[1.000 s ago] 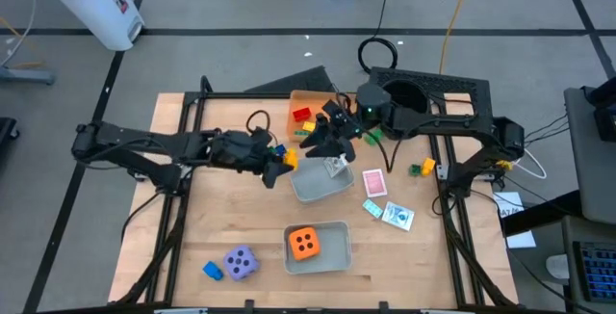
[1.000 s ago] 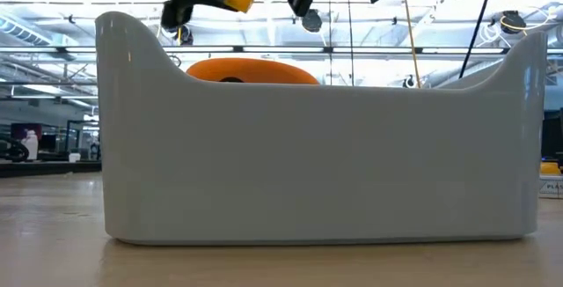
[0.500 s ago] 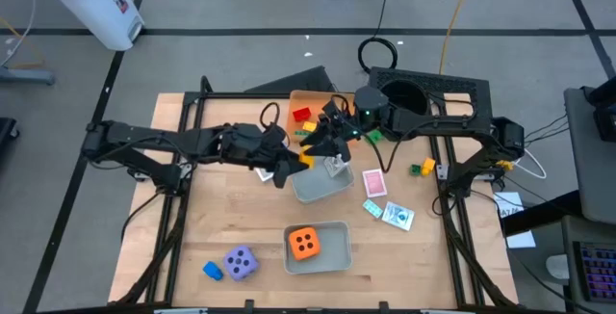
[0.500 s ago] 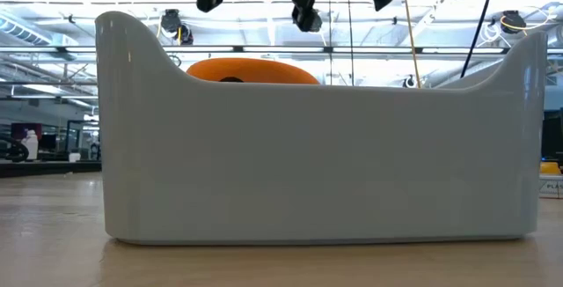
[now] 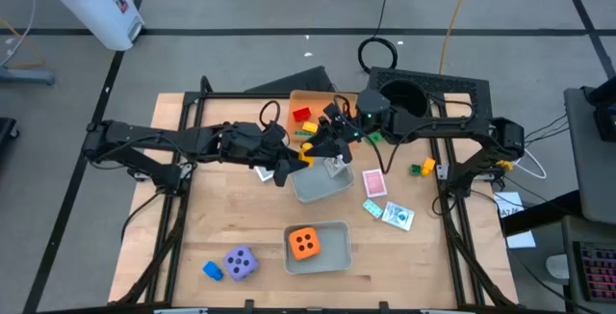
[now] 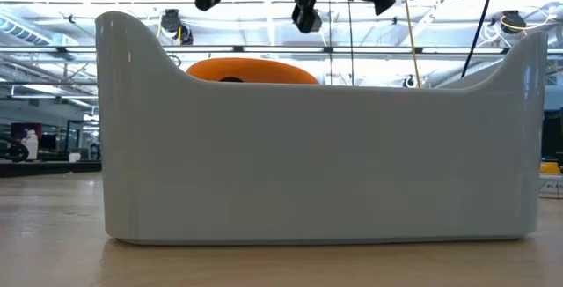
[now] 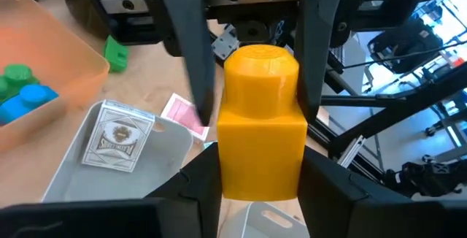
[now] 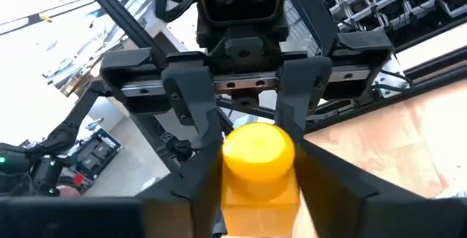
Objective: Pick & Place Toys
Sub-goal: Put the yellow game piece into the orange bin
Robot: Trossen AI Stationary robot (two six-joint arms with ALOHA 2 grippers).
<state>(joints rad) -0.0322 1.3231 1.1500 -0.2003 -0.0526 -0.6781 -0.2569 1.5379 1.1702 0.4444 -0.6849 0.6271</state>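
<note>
- From the low view, the grey tray (image 6: pixel 317 159) fills nearly everything; only the orange die's (image 6: pixel 251 69) top shows over its rim.
- The yellow brick (image 7: pixel 261 121) hangs above the other grey tray (image 5: pixel 320 185), where a white card (image 7: pixel 118 136) lies.
- The left jaws (image 5: pixel 294 160) are clamped on the brick's sides; the right jaws (image 5: pixel 316 143) flank it too, and I cannot tell whether they touch it.
- Since a second ago, the left arm has carried the brick over to meet the right jaws.
- Purple die (image 5: pixel 240 262) sits well apart, near the table's front edge.
</note>
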